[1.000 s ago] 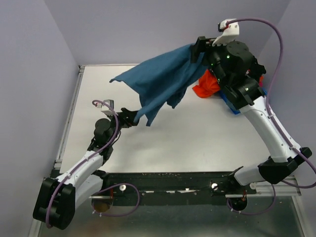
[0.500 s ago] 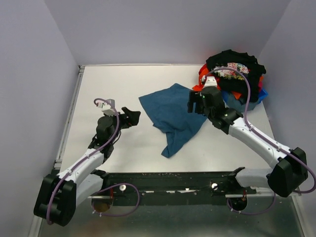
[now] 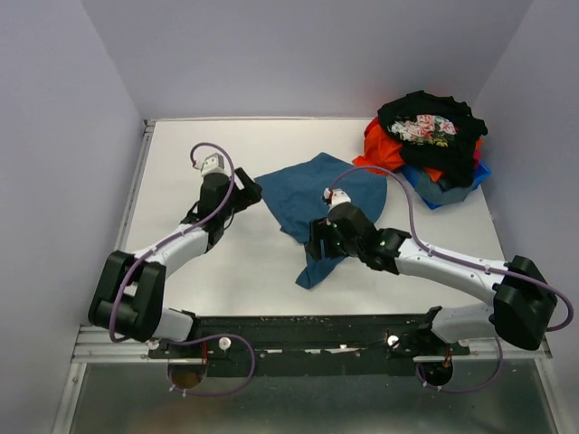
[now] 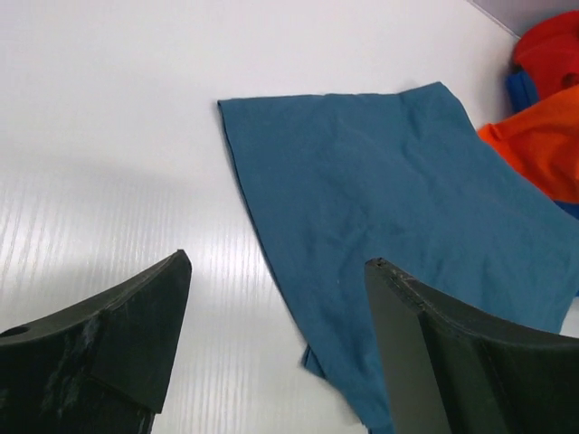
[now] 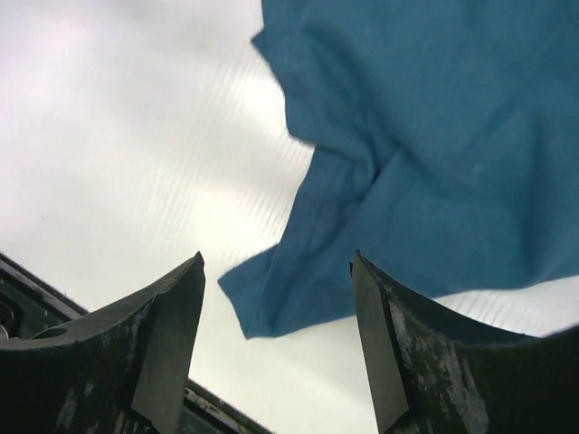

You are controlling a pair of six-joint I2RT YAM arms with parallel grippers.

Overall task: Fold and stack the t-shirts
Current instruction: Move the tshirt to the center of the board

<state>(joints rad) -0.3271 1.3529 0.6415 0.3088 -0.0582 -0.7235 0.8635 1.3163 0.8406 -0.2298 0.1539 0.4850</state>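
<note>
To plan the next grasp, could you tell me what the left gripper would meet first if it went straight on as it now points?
Most likely the teal shirt: its edge lies just ahead, in line with the open left gripper. Depth is unclear, so it might touch the table first.

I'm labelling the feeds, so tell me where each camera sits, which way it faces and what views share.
Top external: above, behind the robot, looking down at table, left gripper, right gripper, shirt pile.
Left wrist: on that wrist, facing the left edge of the teal t-shirt; open fingers show.
Right wrist: on that wrist, facing the shirt's near corner; open fingers show.
Shared: the teal t-shirt.
</note>
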